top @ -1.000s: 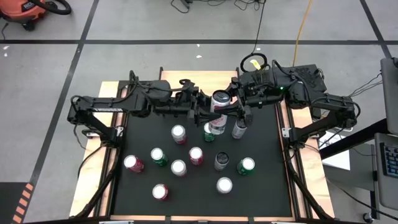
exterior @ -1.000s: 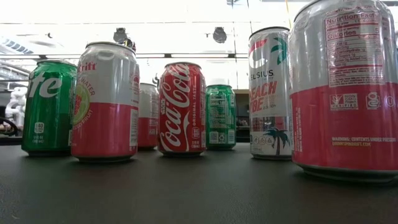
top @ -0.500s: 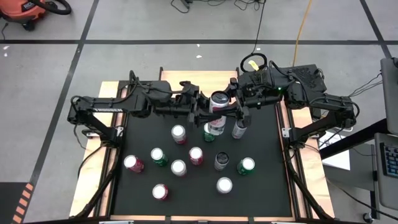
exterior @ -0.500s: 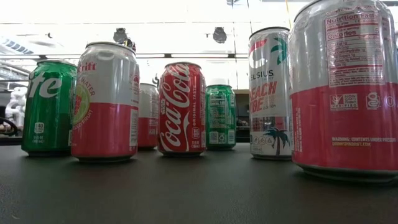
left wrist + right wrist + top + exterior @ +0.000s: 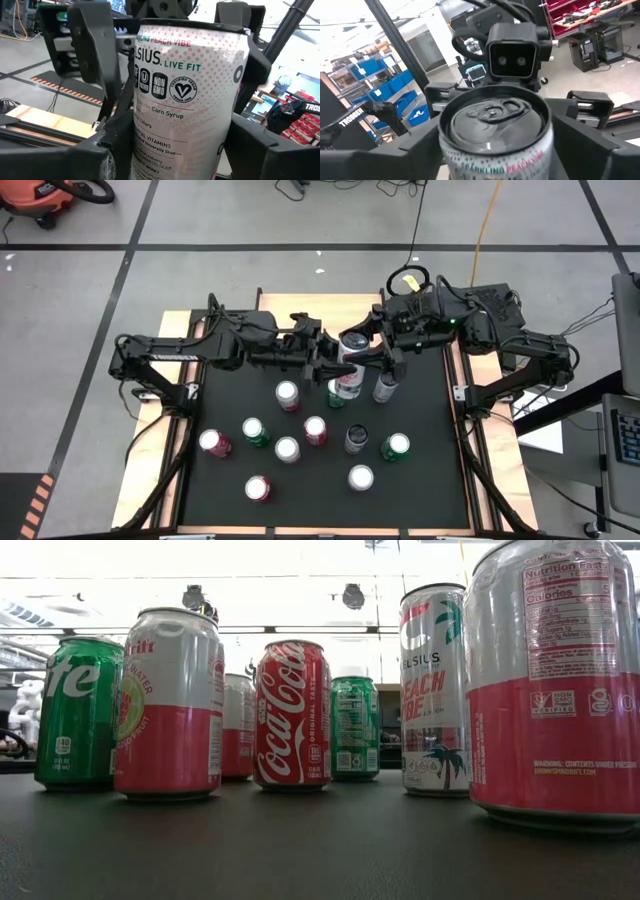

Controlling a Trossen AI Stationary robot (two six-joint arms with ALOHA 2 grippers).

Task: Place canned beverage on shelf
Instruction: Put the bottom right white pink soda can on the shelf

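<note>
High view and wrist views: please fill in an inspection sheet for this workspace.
Surface: black mat on a wooden table, nothing spilled.
Job's things: Celsius can upright in the air between both grippers; shelf not made out under the arms.
Clutter: many upright cans spread over the mat.
Grippers: left gripper closed on the can's body; right gripper at the can's upper part.
Cables: yellow cable and black cable on the floor behind.
Surroundings: red vacuum, taped floor lines; no person seen.

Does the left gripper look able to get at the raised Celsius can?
Likely yes: the left gripper sits closed on the Celsius can at its lower body; the right gripper stands spread higher up, not blocking it.
</note>
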